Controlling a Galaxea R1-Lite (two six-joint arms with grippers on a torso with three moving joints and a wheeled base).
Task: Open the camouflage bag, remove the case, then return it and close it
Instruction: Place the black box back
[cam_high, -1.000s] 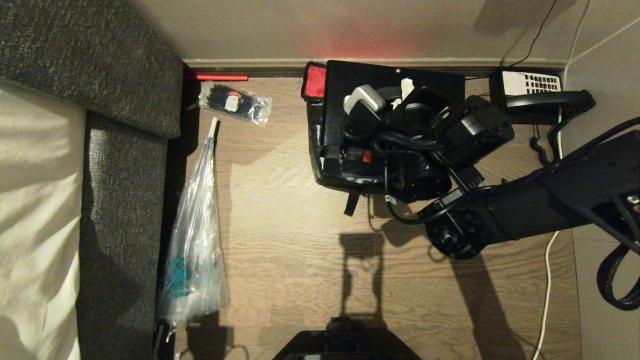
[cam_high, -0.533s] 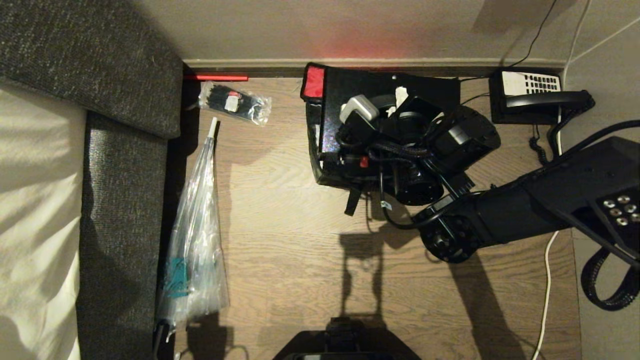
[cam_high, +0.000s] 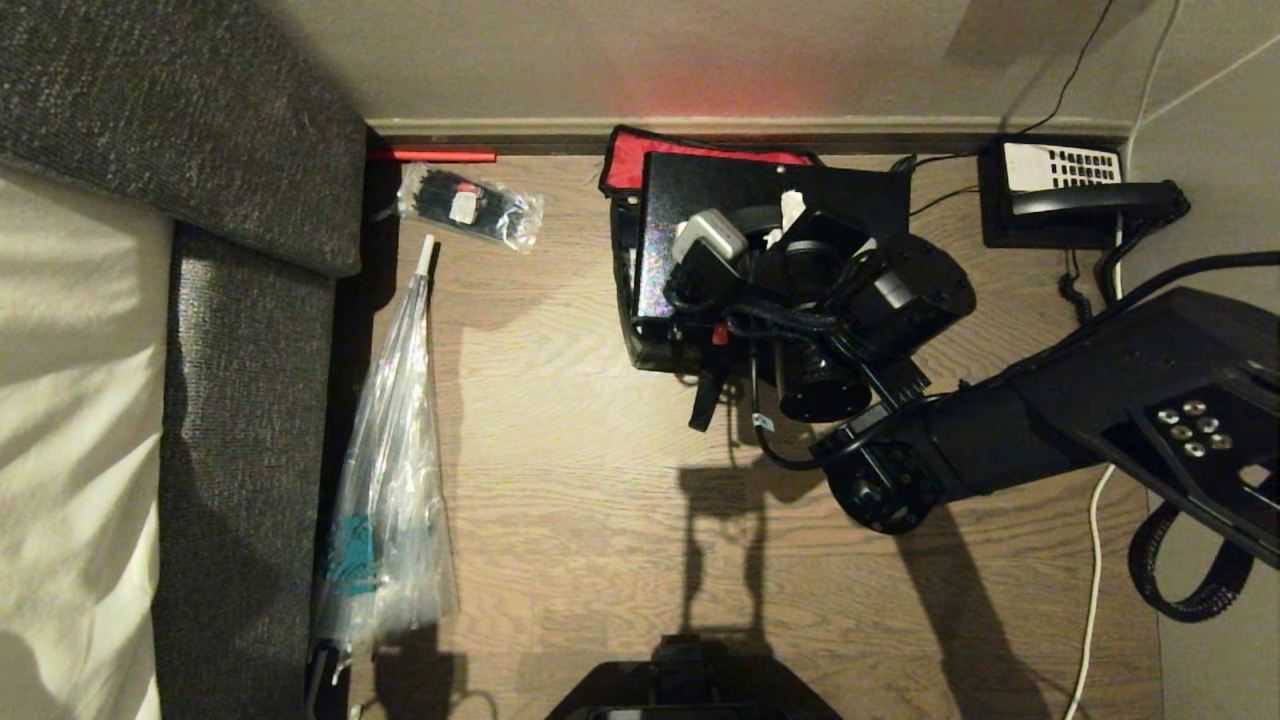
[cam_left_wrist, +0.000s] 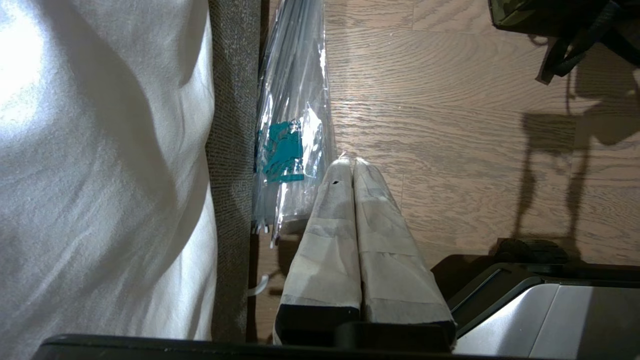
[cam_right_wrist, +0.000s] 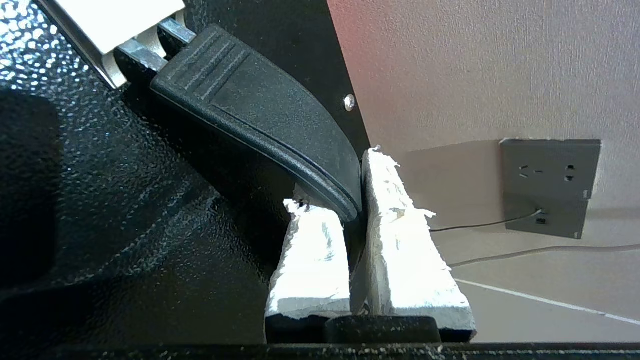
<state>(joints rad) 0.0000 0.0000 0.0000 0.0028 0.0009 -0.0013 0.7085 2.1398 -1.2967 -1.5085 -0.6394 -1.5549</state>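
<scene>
Right gripper (cam_right_wrist: 352, 210) clamped on the case (cam_high: 700, 200) by its handle (cam_right_wrist: 260, 120), lifting it upright out of the camouflage bag (cam_high: 640, 345) at 12 o'clock by the wall; left gripper (cam_left_wrist: 352, 167) pressed together, parked high at 7 o'clock.

Below me the wooden floor (cam_high: 560, 430) carries the camouflage bag (cam_high: 628, 330) against its far edge, a desk telephone (cam_high: 1060, 195) in the far right corner, and a clear packet of ties (cam_high: 470, 208) and long plastic sleeve (cam_high: 390, 480) along its left edge.
</scene>
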